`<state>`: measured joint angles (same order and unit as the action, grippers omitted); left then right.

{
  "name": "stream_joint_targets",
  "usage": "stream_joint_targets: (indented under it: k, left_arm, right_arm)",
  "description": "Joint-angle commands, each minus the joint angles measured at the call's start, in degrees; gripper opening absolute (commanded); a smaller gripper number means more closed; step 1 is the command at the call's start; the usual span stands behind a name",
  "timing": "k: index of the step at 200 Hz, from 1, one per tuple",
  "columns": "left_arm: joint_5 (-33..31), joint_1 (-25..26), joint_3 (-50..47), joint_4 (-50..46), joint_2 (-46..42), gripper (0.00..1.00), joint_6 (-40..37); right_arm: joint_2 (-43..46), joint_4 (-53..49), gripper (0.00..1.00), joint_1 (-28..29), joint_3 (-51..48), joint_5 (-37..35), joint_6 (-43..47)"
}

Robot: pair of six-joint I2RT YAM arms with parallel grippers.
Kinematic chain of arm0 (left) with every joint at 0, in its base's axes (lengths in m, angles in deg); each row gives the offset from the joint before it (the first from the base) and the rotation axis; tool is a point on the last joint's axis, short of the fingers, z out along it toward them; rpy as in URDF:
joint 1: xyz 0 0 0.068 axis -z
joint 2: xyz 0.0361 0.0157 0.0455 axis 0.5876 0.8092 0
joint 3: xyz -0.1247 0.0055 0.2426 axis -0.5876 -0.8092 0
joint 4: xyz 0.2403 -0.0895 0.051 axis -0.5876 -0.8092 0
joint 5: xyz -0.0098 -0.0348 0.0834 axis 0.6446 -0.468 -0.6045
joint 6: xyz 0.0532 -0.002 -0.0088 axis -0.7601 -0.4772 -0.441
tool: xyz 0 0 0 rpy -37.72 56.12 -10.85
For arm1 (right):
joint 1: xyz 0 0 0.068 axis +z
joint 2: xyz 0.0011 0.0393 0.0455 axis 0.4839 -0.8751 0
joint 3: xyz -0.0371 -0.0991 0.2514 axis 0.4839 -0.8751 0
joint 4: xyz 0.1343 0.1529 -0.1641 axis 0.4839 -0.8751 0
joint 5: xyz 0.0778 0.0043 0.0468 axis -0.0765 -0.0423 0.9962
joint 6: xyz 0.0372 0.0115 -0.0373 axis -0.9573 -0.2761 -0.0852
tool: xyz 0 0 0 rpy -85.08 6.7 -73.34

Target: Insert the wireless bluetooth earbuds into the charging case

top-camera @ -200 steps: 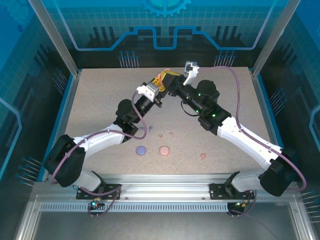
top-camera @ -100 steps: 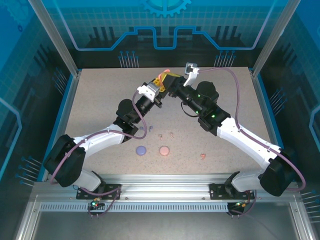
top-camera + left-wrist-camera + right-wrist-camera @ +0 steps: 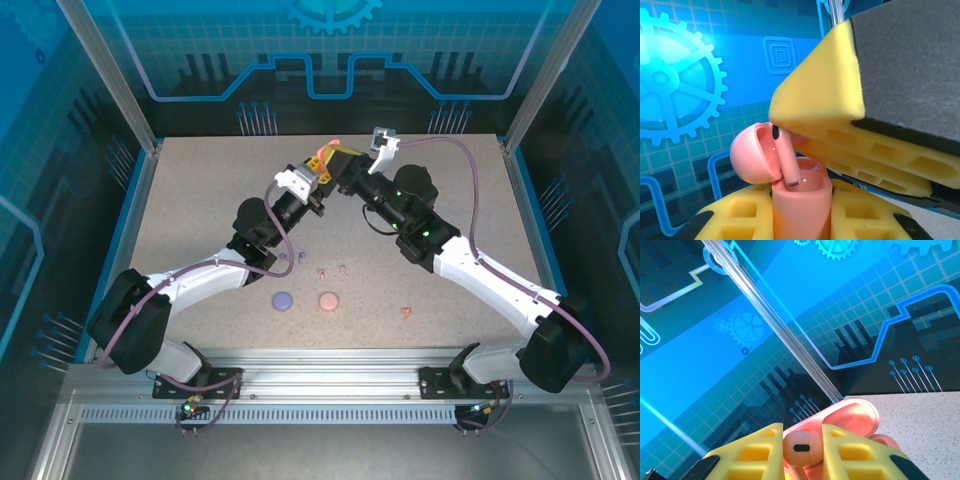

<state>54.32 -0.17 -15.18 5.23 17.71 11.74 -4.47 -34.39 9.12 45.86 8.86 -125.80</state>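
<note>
Nearest me, around six o'clock on the table (image 3: 180, 200), I see a purple case (image 3: 283, 299) just beside a pink case (image 3: 328, 300), with a loose coral bud (image 3: 405, 313) off toward four o'clock. Just beyond lie two pink buds (image 3: 321, 271). Farther out, toward twelve, my left gripper (image 3: 801, 220) is clenched on the open coral charging case (image 3: 802, 192). My right gripper (image 3: 800, 446) pinches a coral earbud (image 3: 788, 165), its stem tip at the case's mouth.

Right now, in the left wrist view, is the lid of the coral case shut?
No, the lid is swung open, and a coral earbud stands with its stem tip at the mouth of the case.
</note>
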Motion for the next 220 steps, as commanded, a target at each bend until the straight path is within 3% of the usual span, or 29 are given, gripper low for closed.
stream_joint_targets:
  k: [1,164,220]
  left_arm:
    - [-0.99,0.19,3.37,3.01,-1.78,0.00,0.76]
    - [-1.01,0.17,4.62,2.11,-1.30,0.00,1.27]
    - [-0.74,0.22,4.17,2.09,-1.37,0.00,1.59]
  right_arm:
    - [0.69,0.56,0.20,-0.60,-1.53,1.04,-0.08]
    - [-0.09,-0.22,0.20,-0.18,-3.46,2.65,0.84]
    - [-1.17,-1.51,0.32,-0.23,-1.36,1.92,0.63]
